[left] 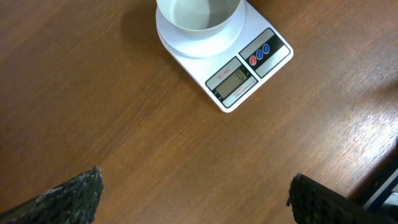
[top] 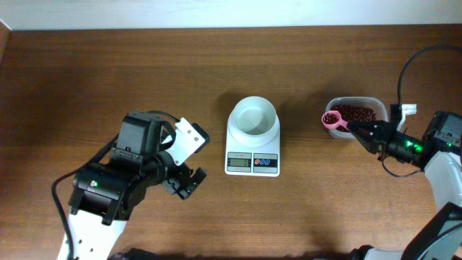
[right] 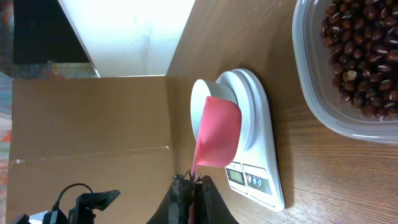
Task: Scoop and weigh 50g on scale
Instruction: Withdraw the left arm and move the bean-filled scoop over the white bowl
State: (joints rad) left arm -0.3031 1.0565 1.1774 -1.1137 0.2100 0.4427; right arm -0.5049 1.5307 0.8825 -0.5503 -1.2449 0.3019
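Overhead, right gripper [top: 361, 131]: clamped on the pink spoon [top: 333, 120] at the tub [top: 377, 103] rim; the spoon is best kept level, carried over the bowl [top: 253, 115], tipped slowly.
Overhead, left gripper [top: 185, 181]: spread, nothing held.
Left wrist: the bowl on the scale [left: 249, 68] is shown bare; nothing is weighed yet.
Right wrist: beans [right: 364, 50] are seen in the tub; the spoon's load, dark from overhead, is hidden here.

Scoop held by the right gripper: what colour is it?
The scoop is pink, seen best in the right wrist view.
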